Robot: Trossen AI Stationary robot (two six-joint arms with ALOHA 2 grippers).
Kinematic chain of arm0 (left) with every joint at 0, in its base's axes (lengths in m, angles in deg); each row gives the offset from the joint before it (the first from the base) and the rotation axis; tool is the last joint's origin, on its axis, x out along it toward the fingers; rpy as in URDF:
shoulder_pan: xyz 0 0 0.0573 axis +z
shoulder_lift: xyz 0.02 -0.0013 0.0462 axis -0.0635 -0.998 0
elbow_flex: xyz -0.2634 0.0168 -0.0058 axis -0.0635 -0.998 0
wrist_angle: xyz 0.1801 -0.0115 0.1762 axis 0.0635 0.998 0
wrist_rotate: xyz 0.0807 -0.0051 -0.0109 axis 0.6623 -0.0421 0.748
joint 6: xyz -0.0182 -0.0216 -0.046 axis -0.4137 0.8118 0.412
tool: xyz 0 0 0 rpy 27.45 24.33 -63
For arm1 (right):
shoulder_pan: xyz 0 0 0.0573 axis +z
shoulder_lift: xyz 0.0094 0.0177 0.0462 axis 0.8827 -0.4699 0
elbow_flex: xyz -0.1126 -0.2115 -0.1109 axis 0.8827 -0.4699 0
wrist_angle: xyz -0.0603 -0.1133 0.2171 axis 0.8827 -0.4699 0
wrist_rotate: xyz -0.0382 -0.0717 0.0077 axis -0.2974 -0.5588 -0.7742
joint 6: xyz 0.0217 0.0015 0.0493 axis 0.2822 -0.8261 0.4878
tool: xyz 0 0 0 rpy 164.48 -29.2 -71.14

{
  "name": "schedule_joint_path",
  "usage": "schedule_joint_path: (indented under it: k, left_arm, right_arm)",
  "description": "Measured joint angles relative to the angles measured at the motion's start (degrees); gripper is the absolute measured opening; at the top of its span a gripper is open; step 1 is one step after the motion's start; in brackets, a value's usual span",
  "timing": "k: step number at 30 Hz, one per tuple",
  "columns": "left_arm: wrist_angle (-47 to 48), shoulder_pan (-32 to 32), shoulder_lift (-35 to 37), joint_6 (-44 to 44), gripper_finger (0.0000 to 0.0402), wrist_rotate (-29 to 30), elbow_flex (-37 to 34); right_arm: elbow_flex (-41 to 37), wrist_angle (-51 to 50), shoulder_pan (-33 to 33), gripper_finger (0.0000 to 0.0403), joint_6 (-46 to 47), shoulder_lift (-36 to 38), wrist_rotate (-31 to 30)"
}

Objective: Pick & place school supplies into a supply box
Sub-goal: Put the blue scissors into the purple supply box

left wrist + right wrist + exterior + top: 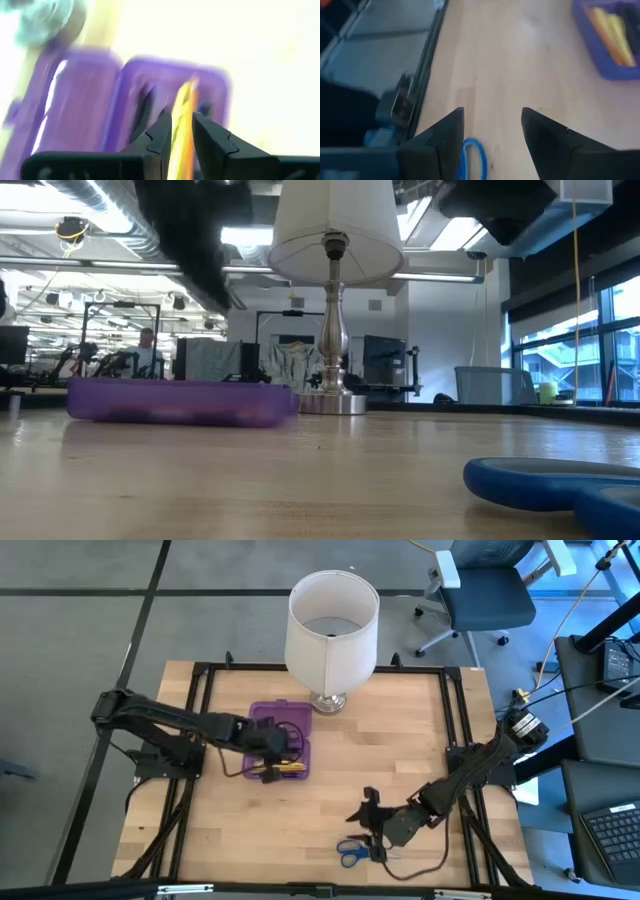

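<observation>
The purple supply box [281,741] lies open on the table's left half, in front of the lamp. Yellow and orange pencils [286,768] and dark pens lie in its near half. My left gripper [181,117] hovers above the box [150,95], its fingers a narrow gap apart, and the pencils [184,107] show through that gap. The blue-handled scissors [350,853] lie flat near the table's near edge. My right gripper [492,112] is open well above the table, with one scissor handle loop [472,155] showing between its fingers. In the low view the scissors [560,480] lie close up.
A white-shaded lamp [331,628] stands on a metal foot at the table's far middle, right behind the box. Black frame rails run along the table's left and right sides [462,730]. Bare wood lies between the box and the scissors. An office chair [488,590] stands beyond the table.
</observation>
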Motion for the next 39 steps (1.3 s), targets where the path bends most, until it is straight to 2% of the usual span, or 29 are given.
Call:
schedule_joint_path:
  k: [7, 10, 13, 18, 22, 28, 39]
  left_arm:
    - [-16.8, -10.3, 0.7, -1.7, 0.0071, -0.1, 0.1]
    - [-23.9, -14.4, 0.0, -3.9, 0.0072, 0.3, -1.1]
    - [-34.2, -17.8, 0.0, -4.4, 0.0071, 1.7, -5.6]
    - [-53.1, -21.3, 0.0, -1.3, 0.0067, 3.4, -15.1]
    - [-63.0, -23.1, 0.0, -0.9, 0.0069, 6.2, -20.6]
    - [-66.0, -24.4, 0.0, -1.1, 0.0068, 7.6, -22.2]
    - [-65.5, -24.6, 0.0, -1.6, 0.007, 7.5, -22.2]
  right_arm:
    - [4.8, -0.2, 2.3, 0.0177, -4.2, -5.3, 3.2]
    - [8.5, -3.9, 3.4, 0.0166, -4.0, -8.7, 5.2]
    - [13.5, -11.8, 4.0, 0.0159, -2.0, -12.5, 7.5]
    - [23.8, -27.6, 4.4, 0.0155, -1.0, -20.0, 8.0]
    - [29.8, -35.8, 4.2, 0.0155, 1.9, -24.8, 8.5]
    - [32.8, -37.5, 3.7, 0.0155, 3.0, -26.3, 14.9]
    - [32.8, -35.2, 3.8, 0.0155, 3.4, -26.3, 15.0]
